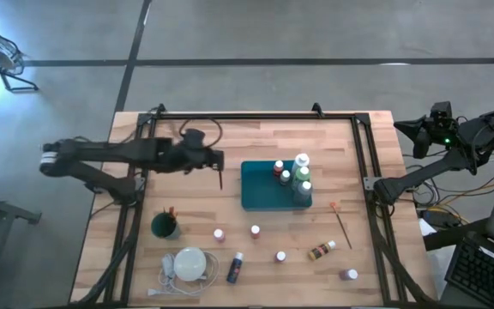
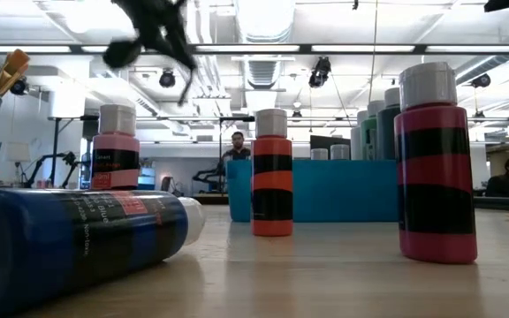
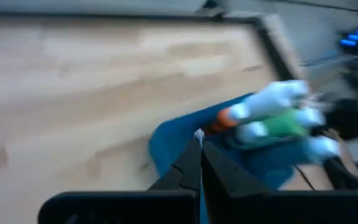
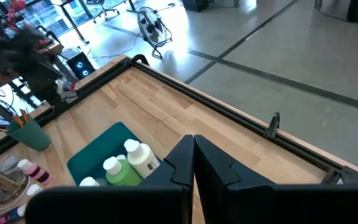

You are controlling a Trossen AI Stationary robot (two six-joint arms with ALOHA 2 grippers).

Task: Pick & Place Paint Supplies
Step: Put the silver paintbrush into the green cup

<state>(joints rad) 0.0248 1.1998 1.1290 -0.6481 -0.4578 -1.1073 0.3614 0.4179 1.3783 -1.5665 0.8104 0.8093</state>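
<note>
My left gripper (image 1: 218,160) hovers above the table left of the teal tray (image 1: 260,202), shut on a thin dark brush (image 1: 221,178). It shows blurred at the top of the low view (image 2: 153,31). In the tray stand a red (image 1: 278,170), a white (image 1: 301,160), a green (image 1: 301,177) and a grey bottle (image 1: 304,191). Several small bottles (image 1: 255,231) stand or lie loose on the near half of the table. An orange-handled brush (image 1: 341,220) lies flat right of the tray. My right gripper (image 4: 193,142) waits shut, high beyond the table's right edge. My left gripper pinches the dark brush by its upper end (image 1: 220,169) between its shut fingers, which slant down from the table's left. The brush hangs below the fingers, clear of the table. In the wrist view only a small pale tip (image 3: 199,133) shows at the fingertips.
A teal cup (image 1: 165,226) with brushes stands near the left front, with a white disc and cord (image 1: 190,263) in front of it. A blue bottle (image 1: 235,268) and a brown one (image 1: 321,251) lie on their sides. Black frame rails (image 1: 360,163) border the table.
</note>
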